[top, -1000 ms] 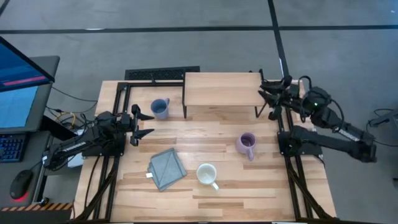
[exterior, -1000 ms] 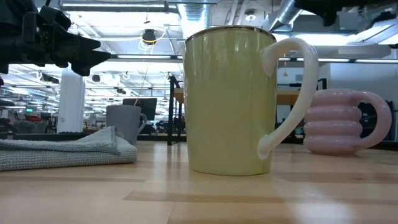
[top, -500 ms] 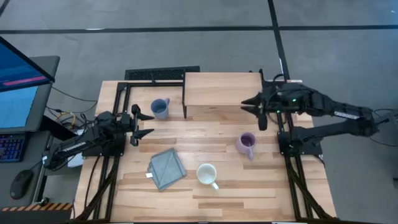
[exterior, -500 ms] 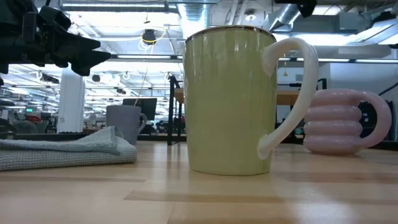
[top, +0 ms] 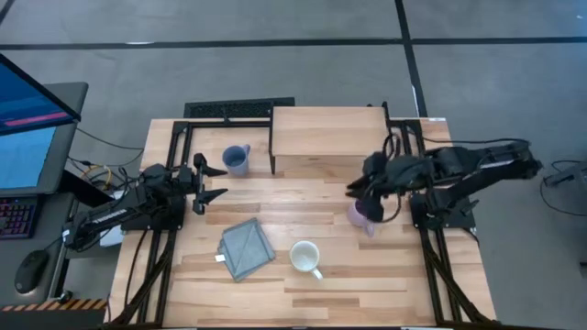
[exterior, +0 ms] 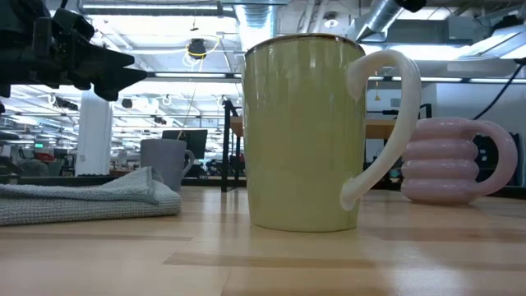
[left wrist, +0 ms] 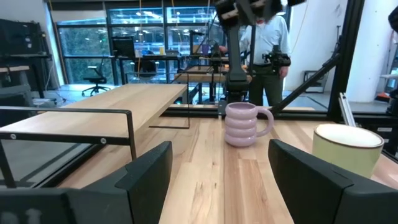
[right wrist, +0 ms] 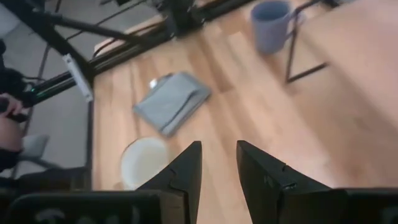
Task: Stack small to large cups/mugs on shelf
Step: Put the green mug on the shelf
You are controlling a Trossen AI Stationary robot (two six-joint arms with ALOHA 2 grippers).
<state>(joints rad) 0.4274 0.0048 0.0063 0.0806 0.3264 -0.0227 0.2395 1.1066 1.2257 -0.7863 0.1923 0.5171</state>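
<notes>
Three handled mugs stand on the plank desk (top: pixel 303 293), none on the low light-wood shelf on thin black legs (top: pixel 328 130). The dusty blue mug (top: pixel 236 159) sits just left of the shelf. The cream-white mug (top: pixel 305 258) stands near the front, beside the folded grey-blue cloth (top: pixel 246 248). The lavender purple ribbed mug (top: pixel 360 215) stands right of centre, and from above it is partly covered by the right gripper (top: pixel 356 190), so only its lower rim and handle show.

In the low view the cream-white mug fills the middle and hides most of the shelf; the lavender mug's handle shows whole, with dark hardware behind it. In the left wrist view a person (left wrist: pixel 267 46) stands beyond the desk, partly hidden by the right arm.

The right gripper's jaws stand a little apart with nothing between them, seen in its wrist view above bare planks. The left gripper (top: pixel 213 181) rests at the desk's left edge, jaws wide apart and empty.

Half a second ago the right gripper hovered at the shelf's right end; it has swung forward and down over the lavender mug. The left arm and all three mugs are unchanged.
</notes>
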